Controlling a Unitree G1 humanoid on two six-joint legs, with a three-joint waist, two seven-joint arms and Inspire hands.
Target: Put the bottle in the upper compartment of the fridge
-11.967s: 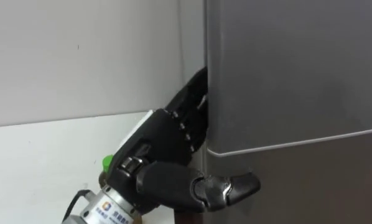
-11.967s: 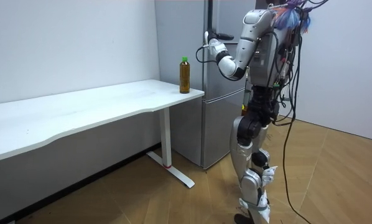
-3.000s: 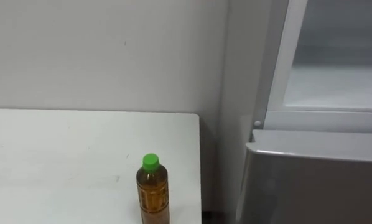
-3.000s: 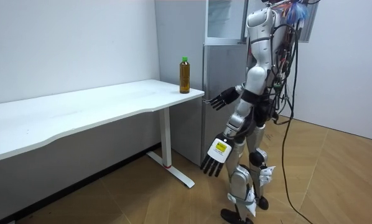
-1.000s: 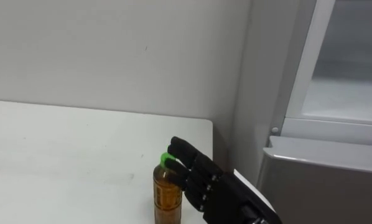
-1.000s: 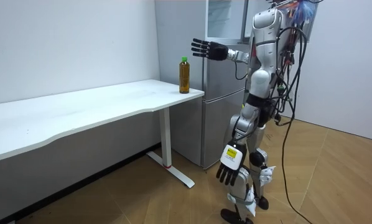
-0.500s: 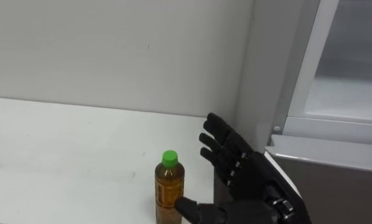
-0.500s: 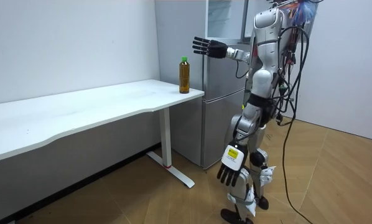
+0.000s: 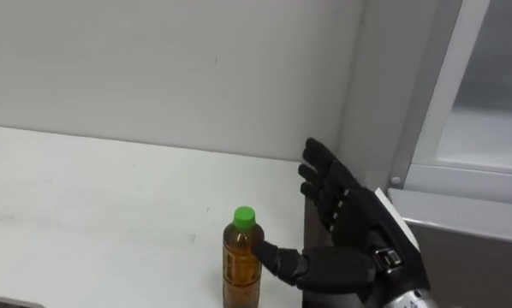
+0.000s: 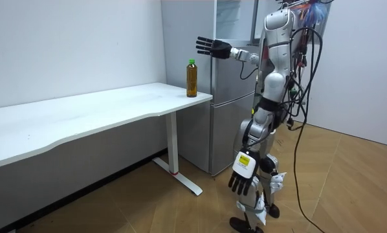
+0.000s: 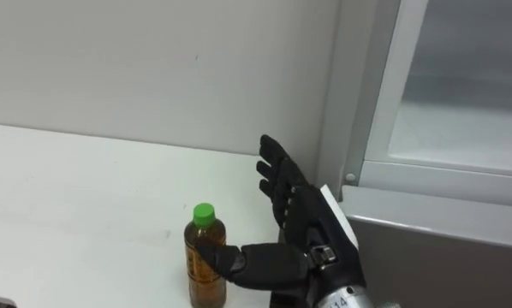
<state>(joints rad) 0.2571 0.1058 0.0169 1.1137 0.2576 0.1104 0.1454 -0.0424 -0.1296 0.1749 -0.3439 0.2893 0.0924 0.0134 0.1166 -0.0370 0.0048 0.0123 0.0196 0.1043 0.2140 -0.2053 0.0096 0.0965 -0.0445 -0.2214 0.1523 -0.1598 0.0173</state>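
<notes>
1. The bottle (image 9: 238, 257) is stood upright on the table (image 9: 85, 197), near the corner next to the fridge (image 9: 487, 248). It is not yet gripped.
2. The right hand (image 9: 354, 231) is held spread wide, fingers straight, thumb splayed towards the bottle's shoulder. Nothing is held. Thumb contact cannot be confirmed. This is judged a pre-grasp opening, set for the bottle's width.
3. The left hand (image 10: 241, 182) is hung by the thigh, fingers relaxed and empty, kept clear of the reach.
4. The upper compartment (image 9: 496, 128) is seen open, so the drop-off is ready.
5. Against 0.5 s ago, the right hand has been brought slightly nearer the bottle in the room view. At 3 s ago it was at waist height. At 12 s ago the upper door was shut. The bottle is unmoved.
</notes>
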